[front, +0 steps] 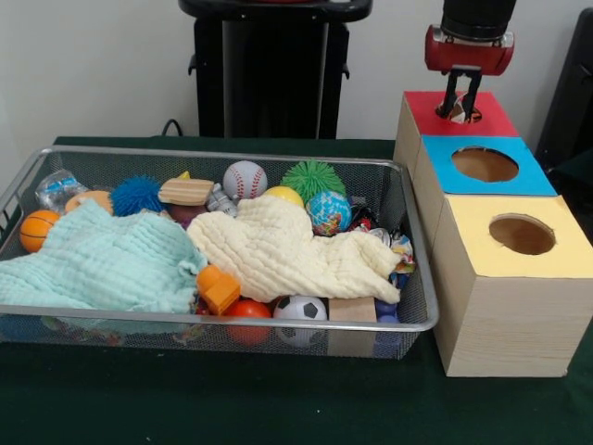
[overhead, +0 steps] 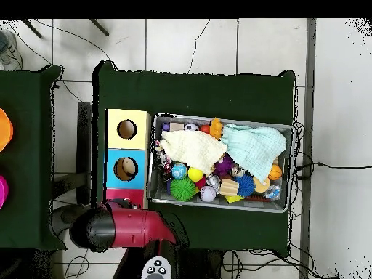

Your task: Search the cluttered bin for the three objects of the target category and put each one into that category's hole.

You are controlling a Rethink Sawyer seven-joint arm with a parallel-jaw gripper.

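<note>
The silver wire-mesh bin point(front: 232, 153) lies on the green table, full of toys. Among them are a baseball point(front: 245, 179), a green spiky ball point(front: 313, 178), a globe ball point(front: 329, 212), a blue spiky ball point(front: 137, 196), a small basketball point(front: 37, 230) and a soccer ball point(front: 299, 311). A cream cloth point(front: 278, 246) and a mint cloth point(front: 102, 264) cover other things. My gripper point(front: 462, 104) hangs right over the hole of the red-topped box point(front: 496, 120), fingers slightly apart, with something white and crumpled seen between them. In the overhead view the arm point(overhead: 123, 227) hides the gripper, beside the bin point(overhead: 218, 205).
Three wooden boxes stand in a row beside the bin: red-topped, blue-topped point(front: 533, 176) and yellow-topped point(front: 556, 260), each with a round hole. From above, the blue box's hole point(overhead: 128, 168) shows something tan inside. A black pedestal point(front: 269, 69) stands behind the table.
</note>
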